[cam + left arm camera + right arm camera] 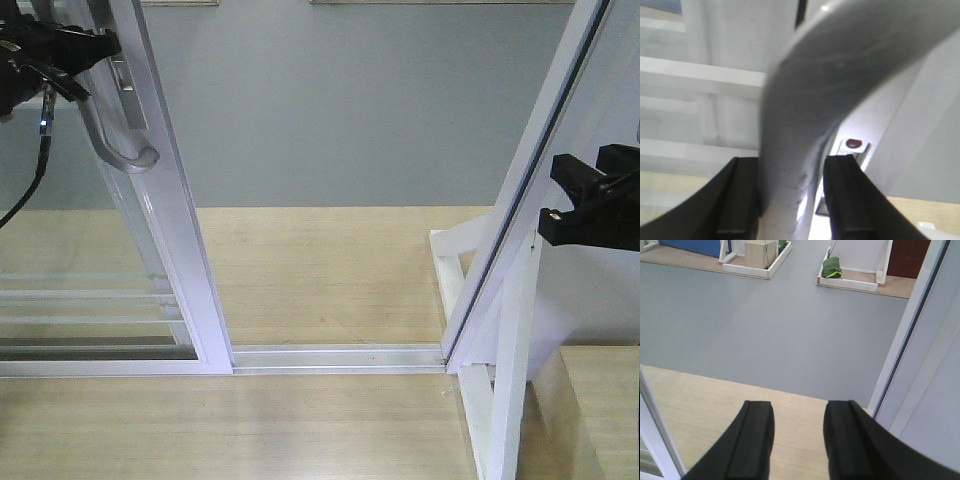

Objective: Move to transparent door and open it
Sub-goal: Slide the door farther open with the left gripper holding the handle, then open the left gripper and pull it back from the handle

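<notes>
The transparent door (pixel 172 230), white-framed glass with thin horizontal bars, stands slid to the left, leaving a wide gap beside it. Its curved grey pull handle (pixel 122 152) is on the stile. My left gripper (pixel 93 60) reaches to the handle's upper part. In the left wrist view the handle (pixel 805 100) runs between the two black fingers of the left gripper (pixel 791 167); the left finger touches it and a bright slit shows at the right finger, so the jaws are open around it. My right gripper (pixel 552 198) hangs open and empty by the right jamb, also seen as the right gripper (pixel 799 407).
The fixed white jamb (pixel 520 200) slants up on the right, with a white wooden brace (pixel 500 390) at its foot. A floor track (pixel 340 355) crosses the opening. Beyond lie wood and grey floor, a cardboard box (pixel 760 253) and a green bag (pixel 831 267).
</notes>
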